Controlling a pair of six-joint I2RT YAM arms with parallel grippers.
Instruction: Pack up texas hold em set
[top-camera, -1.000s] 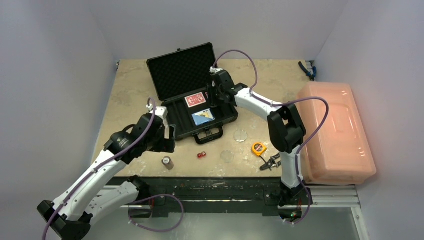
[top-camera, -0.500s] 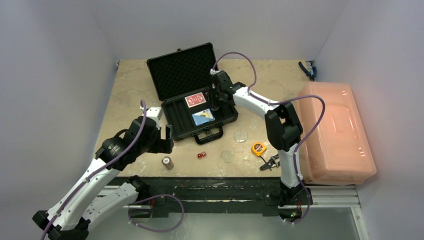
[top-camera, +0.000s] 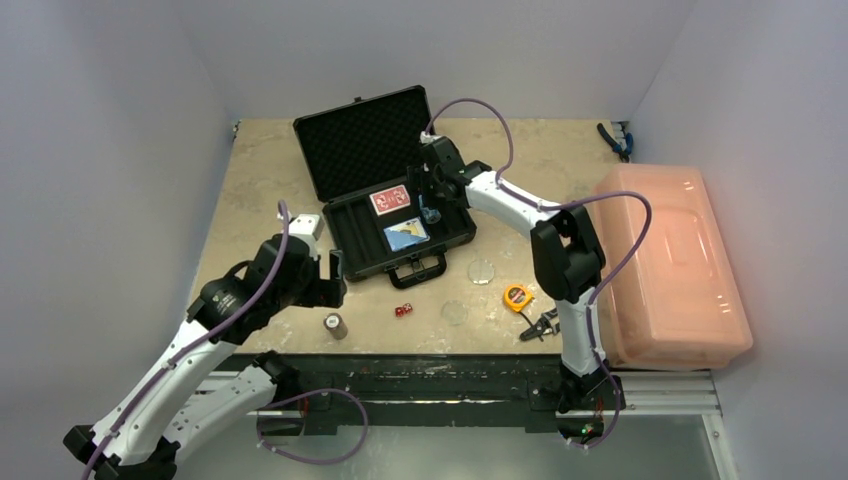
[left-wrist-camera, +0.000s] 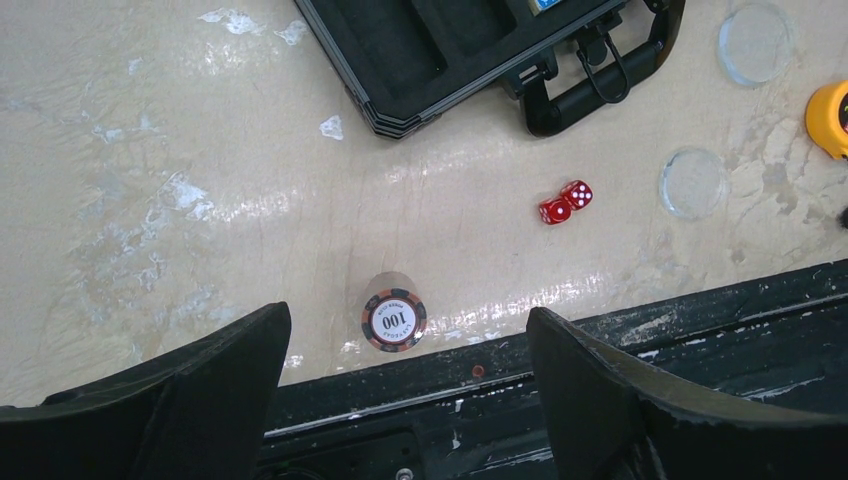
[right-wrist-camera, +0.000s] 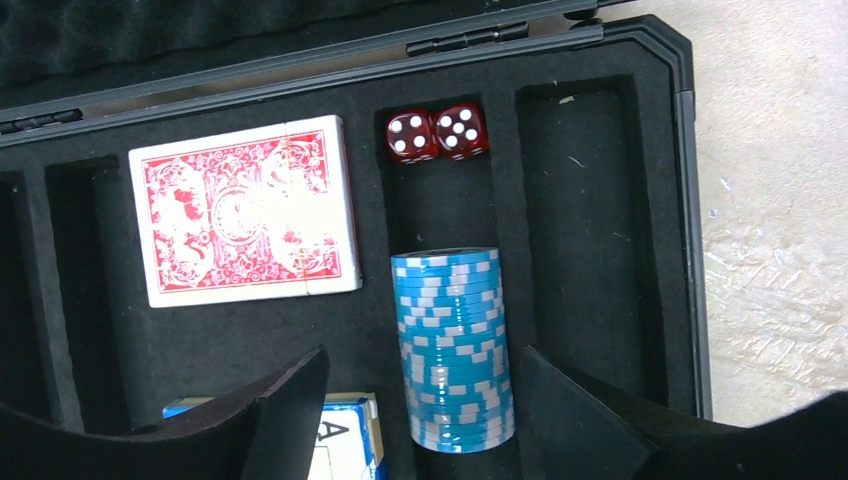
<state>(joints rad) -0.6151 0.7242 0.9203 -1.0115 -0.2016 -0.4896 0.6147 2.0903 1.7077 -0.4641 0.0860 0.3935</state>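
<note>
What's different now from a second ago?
The right hand opened and let go of the blue chip stack, now lying in a slot of the case. The left hand eased slightly back toward the near edge, open above the small chip stack. The card decks, loose dice, clear discs and tape measure stayed put.

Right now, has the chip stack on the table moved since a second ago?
No; the chip stack sits where it was, left of the red dice.

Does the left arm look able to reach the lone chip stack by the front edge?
Probably yes: the left gripper hovers open above the chip stack, and nothing lies between them.
</note>
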